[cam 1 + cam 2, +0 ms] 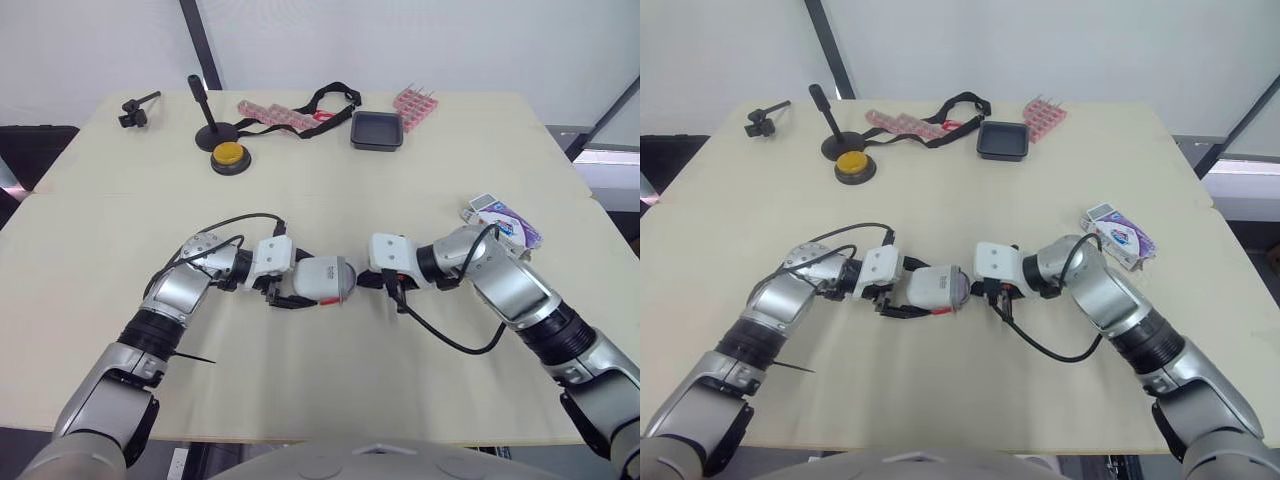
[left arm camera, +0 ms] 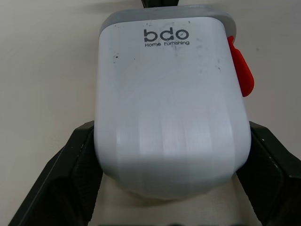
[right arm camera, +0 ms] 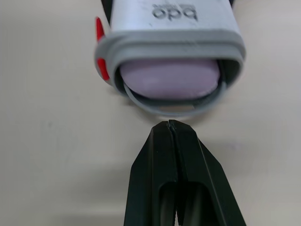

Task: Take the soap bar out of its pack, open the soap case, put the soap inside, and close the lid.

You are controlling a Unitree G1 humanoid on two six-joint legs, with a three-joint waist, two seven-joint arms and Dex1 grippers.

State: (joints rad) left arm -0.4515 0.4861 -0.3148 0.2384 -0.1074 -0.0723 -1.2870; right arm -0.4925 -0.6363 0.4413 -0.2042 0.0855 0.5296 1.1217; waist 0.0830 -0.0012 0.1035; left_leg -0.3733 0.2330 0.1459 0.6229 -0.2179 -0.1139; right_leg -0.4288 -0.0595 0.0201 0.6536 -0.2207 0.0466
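**Soap sits in the case, left gripper clamped on it**

The white plastic soap case with a grey rim [image 2: 171, 108] lies on its side near the middle of the pale beige table [image 1: 330, 190]. The left gripper [image 2: 171, 136] grasps it, one black finger pressed against each flank of its rounded end. A small red latch [image 2: 241, 70] juts from one edge of the case, near the rim.

The pale lilac soap bar [image 3: 169, 77] rests inside the case and shows through the grey-rimmed mouth, which faces the right gripper [image 3: 169, 126]. That gripper is clenched, its two fingers pressed together with nothing between them. Their tips sit just in front of the mouth, close to the rim; I cannot tell whether they touch it.

The purple and white soap pack [image 1: 508, 222] lies well apart, on the table's right side beside the right arm.
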